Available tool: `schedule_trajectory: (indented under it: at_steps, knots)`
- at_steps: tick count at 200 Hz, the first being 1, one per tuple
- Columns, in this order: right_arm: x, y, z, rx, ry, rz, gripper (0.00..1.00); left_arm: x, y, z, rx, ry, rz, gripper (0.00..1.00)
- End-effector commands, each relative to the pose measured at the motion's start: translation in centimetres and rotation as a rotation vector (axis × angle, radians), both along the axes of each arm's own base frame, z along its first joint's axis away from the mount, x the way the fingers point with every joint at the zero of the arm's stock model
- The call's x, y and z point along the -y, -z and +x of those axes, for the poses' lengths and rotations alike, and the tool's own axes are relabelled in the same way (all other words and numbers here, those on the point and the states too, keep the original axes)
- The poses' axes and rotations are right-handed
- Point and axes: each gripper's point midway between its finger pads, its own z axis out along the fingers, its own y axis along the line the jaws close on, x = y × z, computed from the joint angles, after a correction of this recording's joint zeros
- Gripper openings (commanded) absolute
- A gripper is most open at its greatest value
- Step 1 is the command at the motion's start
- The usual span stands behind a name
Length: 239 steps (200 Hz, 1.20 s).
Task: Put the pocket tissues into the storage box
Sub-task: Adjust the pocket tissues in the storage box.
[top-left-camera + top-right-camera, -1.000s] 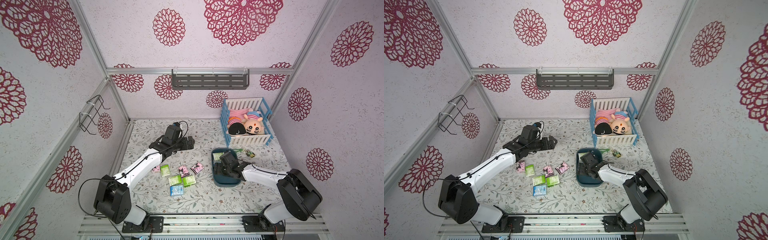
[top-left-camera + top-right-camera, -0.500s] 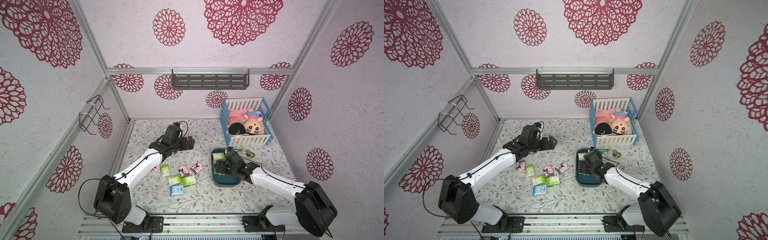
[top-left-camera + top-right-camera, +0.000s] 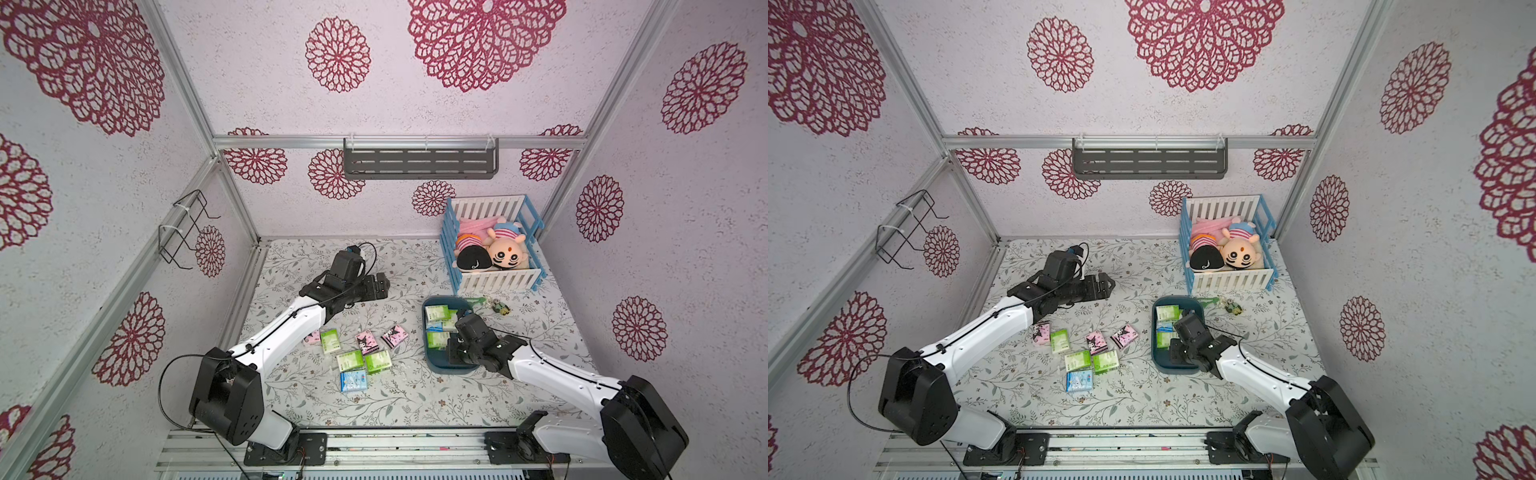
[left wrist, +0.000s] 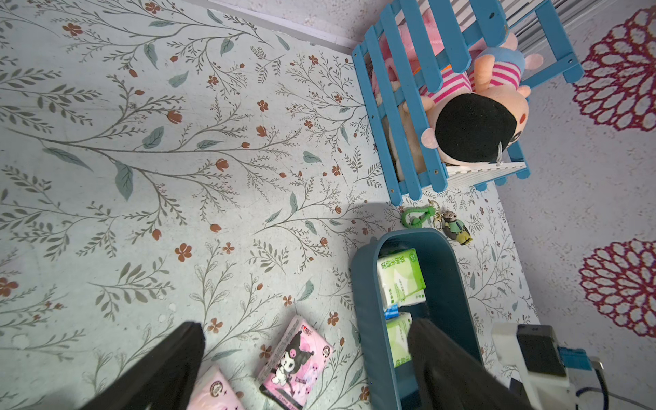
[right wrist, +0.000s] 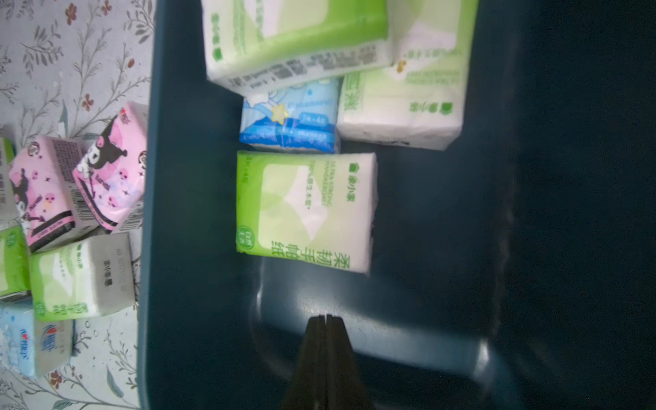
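The storage box (image 3: 424, 332), a dark teal tub, stands right of centre in both top views, also (image 3: 1154, 336). It holds several pocket tissues: green packs (image 3: 437, 312) (image 5: 305, 209) and a light blue one (image 5: 289, 117). My right gripper (image 5: 326, 317) is shut and empty, low over the box's bare near end (image 3: 451, 353). Several more pocket tissues lie on the mat left of the box: pink (image 3: 394, 336), green (image 3: 350, 360), light blue (image 3: 353, 381). Farther back, above the mat, my left gripper (image 3: 384, 286) (image 4: 305, 330) is open and holds nothing.
A blue-and-white crib (image 3: 453, 266) with plush dolls stands at the back right. Two small keychains (image 3: 498, 306) lie between the crib and the box. A grey shelf (image 3: 419, 162) hangs on the back wall and a wire rack (image 3: 183, 228) on the left wall.
My right gripper has gone from open to shut with nothing in it, and has drawn back toward the near end of the box. The left arm has not moved.
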Motion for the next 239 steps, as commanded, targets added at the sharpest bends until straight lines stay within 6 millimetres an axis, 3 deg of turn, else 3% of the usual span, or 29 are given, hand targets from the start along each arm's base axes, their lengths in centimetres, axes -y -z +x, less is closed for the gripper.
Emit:
schedule_trajectory:
  at_steps: [1, 85, 153, 160, 175, 190, 239]
  knots:
    - [-1.0, 0.2, 0.6, 0.014, -0.012, 0.043, 0.0, 0.4, -0.9, 0.4, 0.022, 0.001, -0.015, 0.97]
    - [-2.2, 0.6, 3.4, 0.055, -0.002, 0.032, 0.0, 0.0, -1.1, 0.2, 0.03, 0.001, 0.008, 0.97]
    - [-2.2, 0.6, 3.5, 0.066, -0.013, 0.031, 0.0, 0.0, -1.2, 0.2, 0.031, 0.001, 0.007, 0.97]
    - [-2.2, 0.5, 3.4, 0.069, -0.019, 0.034, 0.06, 0.0, -1.2, 0.3, 0.032, 0.002, 0.006, 0.97]
    - [-2.1, 0.0, 3.1, 0.077, -0.027, 0.039, 0.31, 0.0, -1.3, 0.3, 0.032, 0.002, 0.006, 0.97]
    - [-2.0, -0.8, 2.9, 0.087, -0.038, 0.046, 0.45, 0.1, -1.3, 0.3, 0.032, 0.002, 0.005, 0.97]
    - [-2.1, -3.8, 1.6, 0.126, -0.073, 0.083, 0.6, -0.6, -0.9, 0.8, 0.026, -0.037, 0.01, 0.97]
